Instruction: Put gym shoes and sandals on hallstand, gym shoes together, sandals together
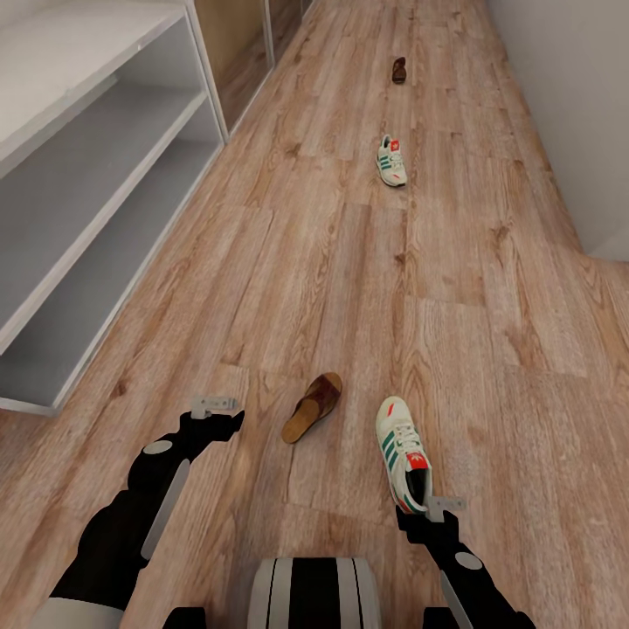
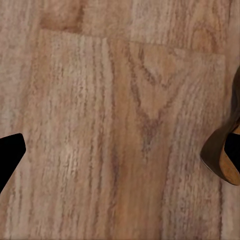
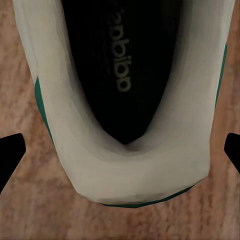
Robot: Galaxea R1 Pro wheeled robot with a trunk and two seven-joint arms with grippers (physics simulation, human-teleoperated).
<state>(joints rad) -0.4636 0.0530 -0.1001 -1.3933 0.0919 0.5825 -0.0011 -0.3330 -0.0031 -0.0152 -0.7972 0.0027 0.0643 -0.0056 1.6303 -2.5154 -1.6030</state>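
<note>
Two gym shoes lie on the corridor floor (image 1: 489, 288): a near one (image 1: 403, 452) and a far one (image 1: 391, 161). A brown sandal (image 1: 313, 407) lies left of the near shoe, and another sandal (image 1: 399, 70) sits far up the corridor. My right gripper (image 1: 442, 505) hangs open over the near shoe's heel. In the right wrist view its fingertips (image 3: 10, 155) straddle the white heel (image 3: 125, 165) without touching. My left gripper (image 1: 215, 406) is open above bare floor, left of the near sandal, whose heel edge (image 2: 223, 159) shows in the left wrist view.
The white hallstand (image 1: 96, 131) with its open shelf tiers runs along the left side. A pale wall (image 1: 568, 105) bounds the corridor on the right. Wood panels (image 1: 236, 52) stand beyond the hallstand.
</note>
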